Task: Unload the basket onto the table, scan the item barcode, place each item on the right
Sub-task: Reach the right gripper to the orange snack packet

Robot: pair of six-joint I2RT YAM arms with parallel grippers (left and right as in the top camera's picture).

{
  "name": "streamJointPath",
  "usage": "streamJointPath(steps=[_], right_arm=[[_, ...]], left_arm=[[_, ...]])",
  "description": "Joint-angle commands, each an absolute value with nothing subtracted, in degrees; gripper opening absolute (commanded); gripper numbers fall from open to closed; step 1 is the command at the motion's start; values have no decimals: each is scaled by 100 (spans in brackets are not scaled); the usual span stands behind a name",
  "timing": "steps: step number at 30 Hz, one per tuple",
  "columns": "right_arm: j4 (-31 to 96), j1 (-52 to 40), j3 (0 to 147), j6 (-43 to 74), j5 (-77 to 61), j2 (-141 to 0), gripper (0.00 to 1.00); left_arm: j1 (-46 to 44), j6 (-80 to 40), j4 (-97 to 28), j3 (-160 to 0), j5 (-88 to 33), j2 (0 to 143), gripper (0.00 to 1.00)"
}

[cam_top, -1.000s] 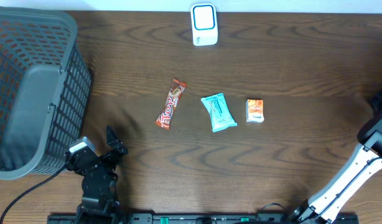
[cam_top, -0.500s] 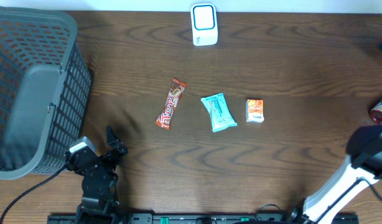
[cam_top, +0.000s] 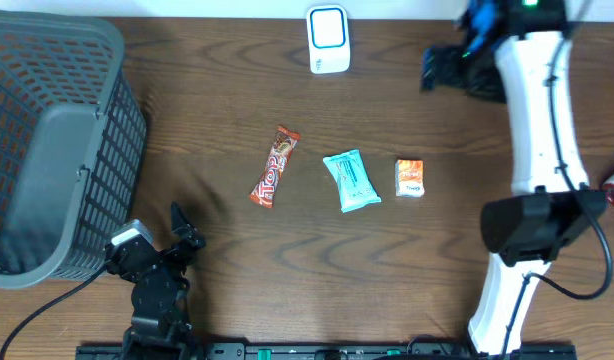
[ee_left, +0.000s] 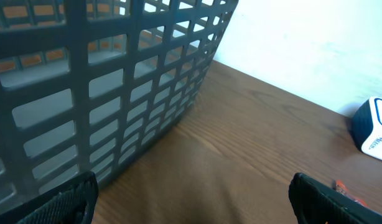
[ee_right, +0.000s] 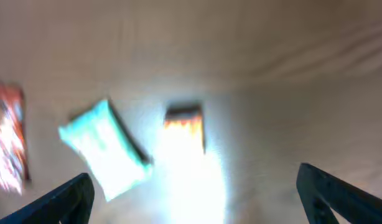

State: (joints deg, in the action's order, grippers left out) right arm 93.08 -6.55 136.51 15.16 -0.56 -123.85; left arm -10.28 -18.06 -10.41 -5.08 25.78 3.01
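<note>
The dark grey plastic mesh basket (cam_top: pixel 122 140) fills the upper left of my overhead view. Inside it I make out only a plain grey panel, and I cannot tell whether that is its floor or something lying in it. On my left wrist camera its lattice wall (ee_left: pixel 116 81) stands close on the left.

The left claw (cam_top: pixel 185 228) sits at lower left, beside the basket. Its fingers are spread wide (ee_left: pixel 194 202) and touch nothing.

The right claw (cam_top: pixel 437 68) is at upper right, blurred but spread apart (ee_right: pixel 197 199), and it holds nothing.

Three items lie in a row at the centre of the dark brown wooden surface (cam_top: pixel 237 270): a red-orange candy bar wrapper (cam_top: pixel 274 167), a teal soft packet (cam_top: pixel 351 181) and a small orange packet (cam_top: pixel 409 178). The white scanner with a blue-rimmed face (cam_top: pixel 328 40) stands at top centre, well apart from them.
</note>
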Motion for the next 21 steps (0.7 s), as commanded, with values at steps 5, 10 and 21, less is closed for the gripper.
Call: streamJointPath(steps=[5, 10, 21], right_arm=[[9386, -1426, 12403, 2580, -143, -12455, 99], [8602, -1789, 11286, 4097, -268, -12455, 79], [7192, -2222, 9494, 4108, -333, -12455, 8]], left_arm=[[-1009, -1831, -1061, -357, 2613, 290, 98], [-1009, -1831, -1061, -357, 2613, 290, 98], [-1009, -1831, -1061, -357, 2613, 290, 98]])
